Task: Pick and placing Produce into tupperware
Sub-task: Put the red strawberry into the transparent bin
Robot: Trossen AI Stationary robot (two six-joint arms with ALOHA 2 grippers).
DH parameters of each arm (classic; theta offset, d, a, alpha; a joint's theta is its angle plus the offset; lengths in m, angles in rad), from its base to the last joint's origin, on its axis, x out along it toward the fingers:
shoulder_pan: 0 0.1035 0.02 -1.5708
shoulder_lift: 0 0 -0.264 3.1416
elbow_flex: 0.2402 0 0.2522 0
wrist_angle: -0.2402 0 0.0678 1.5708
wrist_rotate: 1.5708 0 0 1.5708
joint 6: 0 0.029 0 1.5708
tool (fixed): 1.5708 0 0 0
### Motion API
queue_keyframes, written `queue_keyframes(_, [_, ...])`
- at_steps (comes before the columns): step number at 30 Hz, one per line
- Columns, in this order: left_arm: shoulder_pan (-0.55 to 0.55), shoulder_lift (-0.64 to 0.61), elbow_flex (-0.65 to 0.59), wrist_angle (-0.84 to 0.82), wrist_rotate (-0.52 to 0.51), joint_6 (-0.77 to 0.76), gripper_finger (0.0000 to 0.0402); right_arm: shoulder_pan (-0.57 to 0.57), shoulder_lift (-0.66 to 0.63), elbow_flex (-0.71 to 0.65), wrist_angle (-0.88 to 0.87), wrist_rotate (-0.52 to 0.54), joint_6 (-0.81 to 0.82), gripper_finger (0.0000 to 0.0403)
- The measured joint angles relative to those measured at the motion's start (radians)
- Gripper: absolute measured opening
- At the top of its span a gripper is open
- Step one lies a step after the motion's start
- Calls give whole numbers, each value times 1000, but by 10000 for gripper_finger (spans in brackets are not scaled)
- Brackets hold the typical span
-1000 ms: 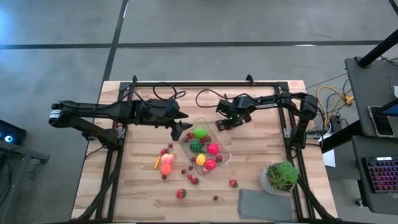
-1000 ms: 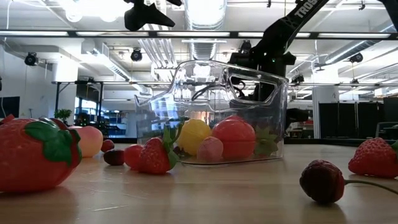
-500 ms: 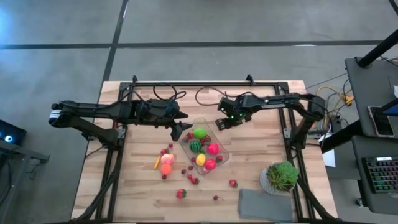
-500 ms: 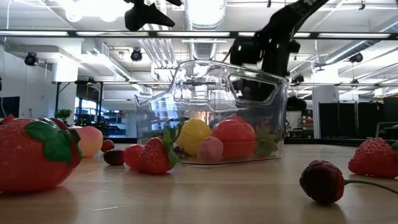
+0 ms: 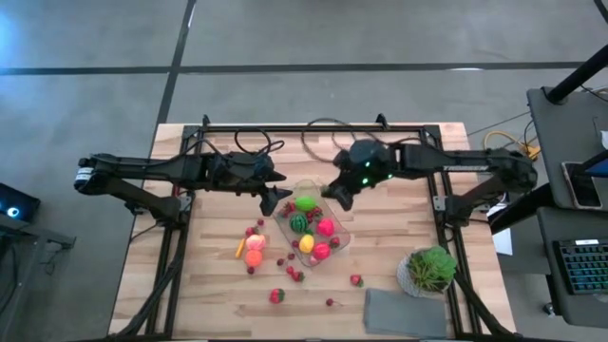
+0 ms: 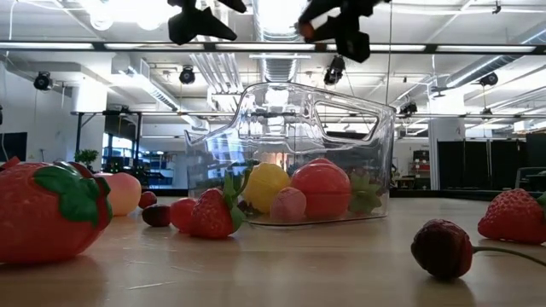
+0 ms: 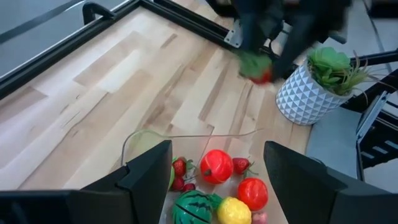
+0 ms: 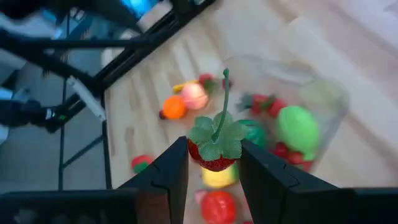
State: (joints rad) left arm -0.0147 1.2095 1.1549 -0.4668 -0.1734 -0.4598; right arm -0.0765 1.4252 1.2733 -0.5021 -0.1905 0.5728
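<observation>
The clear tupperware (image 5: 313,226) stands mid-table and holds several toy produce pieces: a lime, a small watermelon, a lemon and red fruits. My right gripper (image 5: 340,196) hangs high above the tub's far right corner, shut on a strawberry (image 8: 215,160) with a green leafy cap and stem. My left gripper (image 5: 276,198) hovers open over the tub's far left corner, nothing between its fingers (image 7: 152,168). An orange, a peach (image 5: 255,242), a carrot (image 5: 238,248) and small berries lie loose on the wood to the tub's left. My right gripper pinches the strawberry's red body (image 8: 205,163) between its two fingers (image 8: 177,171), one on each side. The fingers slant down toward the tub. The strawberry is lifted clear, high above the tub. Its leafy cap (image 8: 217,137) and stem point out past the fingertips.
More strawberries (image 5: 276,295) (image 5: 356,279) and a cherry (image 5: 330,302) lie near the front edge. A potted plant (image 5: 429,269) in a white pot and a grey cloth (image 5: 404,313) sit at the near right. Black frame rails run along the table's sides.
My right gripper has risen from low behind the tub's far end to high above it. It has swung toward the tub's far right corner and rolled as it went.
</observation>
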Motion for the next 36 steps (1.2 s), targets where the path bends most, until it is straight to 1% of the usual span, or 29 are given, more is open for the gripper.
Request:
queue_keyframes(3, [-1, -6, 0, -38, 0, -34, 240, 34, 48, 14, -13, 12, 7, 121])
queue_keyframes(7, [-7, -34, 0, -198, -1, -98, 240, 85, 106, 35, -18, 64, 40, 123])
queue_keyframes(9, [-14, -51, 0, -247, -2, -110, 240, 117, 135, 54, -17, 88, 47, 131])
queue_keyframes(13, [-36, -81, 0, -250, -3, -111, 240, 169, 179, 97, -17, 149, 67, 168])
queue_keyframes(17, [-55, -95, 0, -251, -11, -113, 240, 190, 196, 136, -24, 269, 87, 216])
queue_keyframes(19, [-70, -95, 0, -253, -15, -130, 240, 194, 193, 158, -72, 300, 124, 235])
queue_keyframes(21, [-87, -94, -1, -269, -14, -137, 240, 194, 178, 185, -159, 293, 141, 250])
queue_keyframes(26, [-145, -72, -16, -279, -31, -151, 240, 247, 151, 239, -576, 278, 165, 267])
queue_keyframes(28, [-164, -69, -32, -272, -44, -180, 240, 298, 149, 239, -680, 269, 155, 267])
queue_keyframes(31, [-191, -71, -84, -236, -47, -227, 240, 385, 147, 228, -724, 273, 142, 263])
queue_keyframes(33, [-212, -72, -126, -207, -48, -254, 240, 439, 146, 222, -716, 306, 144, 260])
queue_keyframes(36, [-247, -77, -184, -143, -47, -286, 240, 496, 150, 210, -712, 363, 194, 258])
